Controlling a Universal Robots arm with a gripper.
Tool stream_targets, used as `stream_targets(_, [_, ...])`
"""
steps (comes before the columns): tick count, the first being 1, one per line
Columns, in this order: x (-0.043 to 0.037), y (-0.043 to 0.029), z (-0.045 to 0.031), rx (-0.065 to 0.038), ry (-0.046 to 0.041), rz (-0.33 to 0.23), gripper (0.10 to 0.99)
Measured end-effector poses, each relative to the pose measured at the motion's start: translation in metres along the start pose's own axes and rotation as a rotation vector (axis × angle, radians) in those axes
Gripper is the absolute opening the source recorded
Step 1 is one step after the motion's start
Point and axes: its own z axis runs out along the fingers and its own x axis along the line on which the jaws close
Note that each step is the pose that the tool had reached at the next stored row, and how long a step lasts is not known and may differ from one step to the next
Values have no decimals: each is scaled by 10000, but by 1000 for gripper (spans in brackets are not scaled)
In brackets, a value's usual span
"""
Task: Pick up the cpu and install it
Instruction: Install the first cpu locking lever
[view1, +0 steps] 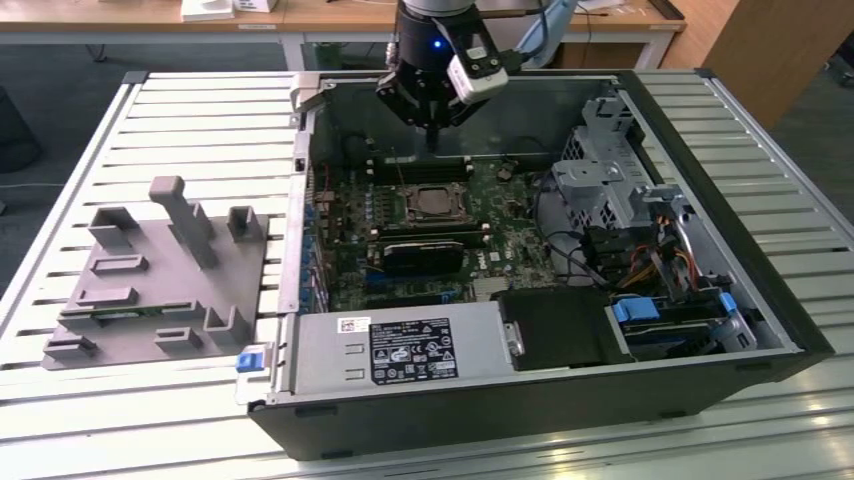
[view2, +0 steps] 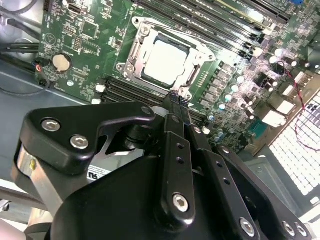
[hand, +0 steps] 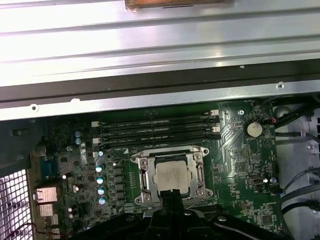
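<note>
The cpu (view1: 431, 205) is a silvery square chip lying flat inside the metal-framed socket (view1: 430, 187) on the green motherboard (view1: 350, 268) of the open computer case. Both wrist views show it seated there, cpu (view2: 167, 61) and cpu (hand: 172, 175), with the socket frame (hand: 142, 180) around it. My gripper (view1: 431, 145) hangs just above the socket, slightly toward the case's back wall. Its black fingers meet at the tip, gripper (view2: 176, 97) and gripper (hand: 170, 196), shut with nothing between them and not touching the chip.
A grey plastic fixture (view1: 154, 270) with upright posts sits on the slatted table at the exterior view's left. Inside the case are a power supply (view1: 400, 350), a drive cage (view1: 601, 180), cables (view1: 587, 255) and memory slots (hand: 157, 131) beside the socket.
</note>
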Motion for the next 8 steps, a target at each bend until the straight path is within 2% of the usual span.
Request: stream_targets(8, [75, -11, 6, -5, 1, -2, 106])
